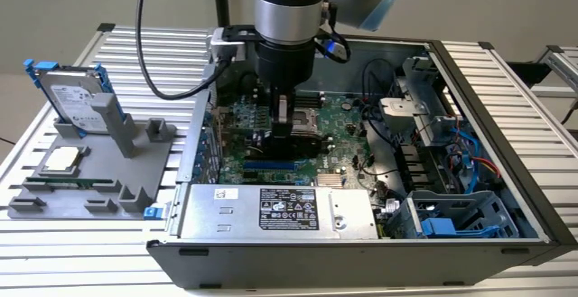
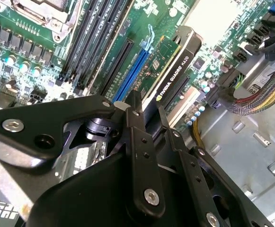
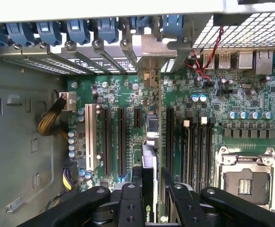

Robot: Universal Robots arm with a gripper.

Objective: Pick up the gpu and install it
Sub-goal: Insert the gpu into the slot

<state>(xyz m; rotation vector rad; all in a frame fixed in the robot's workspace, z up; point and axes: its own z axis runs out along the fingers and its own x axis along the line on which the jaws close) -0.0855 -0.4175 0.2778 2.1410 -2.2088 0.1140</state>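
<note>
Exterior view: black claw [image 1: 281, 131] sits down inside the open black computer case [image 1: 505, 195]. Second wrist view: it's clamped on the flat green-and-black gpu [image 2: 175, 66], standing on edge beside the blue slot [image 2: 136, 71]. First wrist view: gpu [image 3: 149, 165] over the green motherboard [image 3: 184, 104].

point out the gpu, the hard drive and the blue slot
gpu [image 2: 177, 64], second wrist view, on its black top edge
hard drive [image 1: 74, 101], exterior view, on its silver face
blue slot [image 2: 133, 71], second wrist view, midway along it
</note>
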